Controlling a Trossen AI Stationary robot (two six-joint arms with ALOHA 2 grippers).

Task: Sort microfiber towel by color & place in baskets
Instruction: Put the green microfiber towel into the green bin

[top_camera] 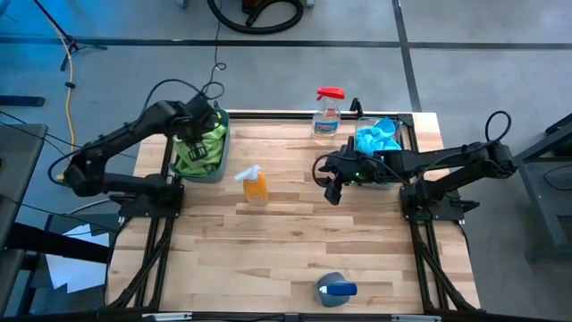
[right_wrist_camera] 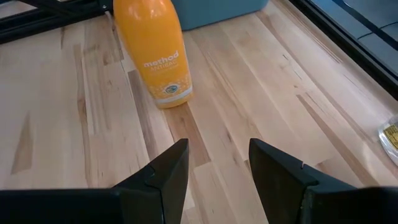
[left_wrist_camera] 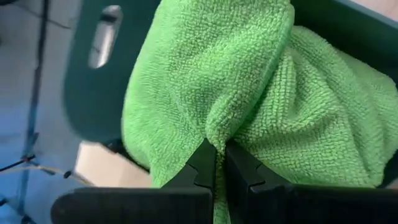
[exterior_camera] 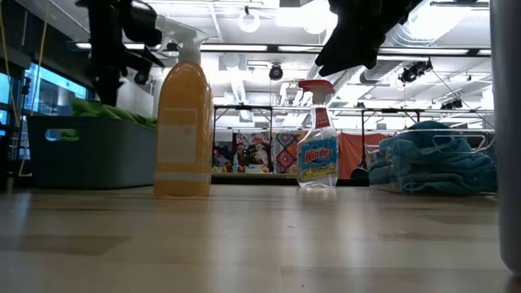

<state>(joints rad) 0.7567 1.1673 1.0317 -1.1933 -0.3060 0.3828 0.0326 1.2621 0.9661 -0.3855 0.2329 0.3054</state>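
We see the left gripper (left_wrist_camera: 214,163) over the dark teal basket (top_camera: 221,159), its jaws pinched nearly shut on a fold of green microfiber towel (left_wrist_camera: 249,93). The towel bunches up directly ahead of the jaws and drapes into the basket below them. The cloth looks soft, light and limp; we judge it will sag and cling, so a pinch on a raised fold like this one suits it best. The right gripper (right_wrist_camera: 217,165) hovers above the tabletop (top_camera: 295,241) with jaws partly open and empty, an orange spray bottle (right_wrist_camera: 152,50) ahead of them. Blue towels (top_camera: 377,136) lie heaped in the clear basket (top_camera: 409,125) behind that arm.
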